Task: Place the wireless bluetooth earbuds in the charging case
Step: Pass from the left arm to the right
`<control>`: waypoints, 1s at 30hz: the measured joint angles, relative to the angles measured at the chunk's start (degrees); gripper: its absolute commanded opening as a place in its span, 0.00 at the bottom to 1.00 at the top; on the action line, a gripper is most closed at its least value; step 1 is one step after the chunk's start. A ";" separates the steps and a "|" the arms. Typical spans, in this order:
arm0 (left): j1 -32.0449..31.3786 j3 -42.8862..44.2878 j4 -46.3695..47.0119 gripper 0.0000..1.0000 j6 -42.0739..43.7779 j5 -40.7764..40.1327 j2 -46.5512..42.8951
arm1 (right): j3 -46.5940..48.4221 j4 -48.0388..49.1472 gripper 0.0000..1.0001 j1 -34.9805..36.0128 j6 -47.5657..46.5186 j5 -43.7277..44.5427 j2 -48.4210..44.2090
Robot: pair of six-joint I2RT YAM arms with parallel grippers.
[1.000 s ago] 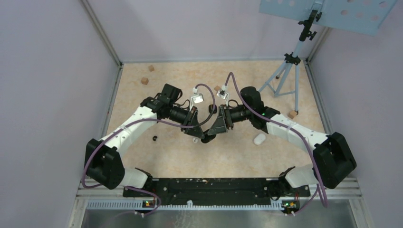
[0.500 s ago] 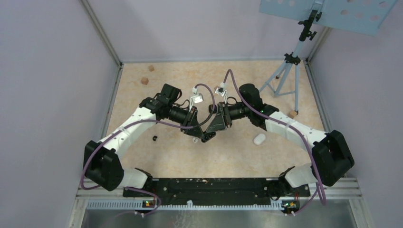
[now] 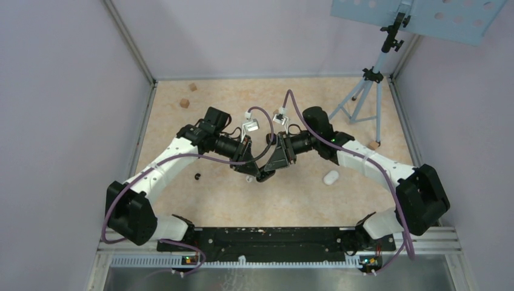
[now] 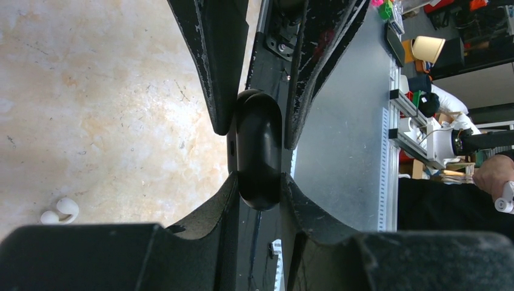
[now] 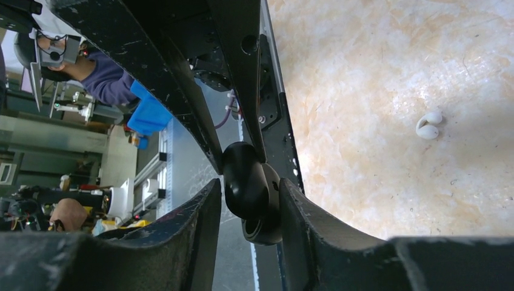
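Compared with a second ago, the right arm is drawn slightly inward, and the right gripper [image 5: 250,188] is narrowed onto the black charging case [image 4: 258,130]. The case is also pinched between the half-closed jaws of the left gripper [image 4: 259,182], above mid-table [image 3: 291,200]. Opening the case is judged to be the step in hand, so the lid must next be parted without twisting it loose. A white earbud [image 5: 428,125] lies just beside on the table and a black earbud [image 3: 197,176] further left. Bare tabletop is left all around, with the walls well apart.

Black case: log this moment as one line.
left gripper: shut on black case | right gripper: closing on same case | white earbud: loose on table
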 measured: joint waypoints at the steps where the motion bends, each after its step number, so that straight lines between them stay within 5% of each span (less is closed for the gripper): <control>1: 0.00 0.00 0.00 0.00 0.00 0.00 0.00 | 0.00 -0.09 0.34 0.00 -0.15 -0.02 0.07; 14: 0.00 0.00 -0.17 0.01 0.00 -0.39 0.00 | 0.28 0.13 0.24 0.00 0.07 -0.61 0.70; 18: 0.00 0.00 -0.17 0.05 0.00 -0.37 0.00 | 0.28 0.35 0.13 0.00 0.50 -0.59 0.70; 24: 0.00 0.00 -0.22 0.26 -0.02 -0.44 0.00 | 0.17 0.50 0.00 0.00 0.94 -0.50 0.70; 30: 0.00 0.00 -0.17 0.46 -0.20 -1.05 0.00 | -0.33 1.22 0.00 0.00 1.25 -0.35 0.52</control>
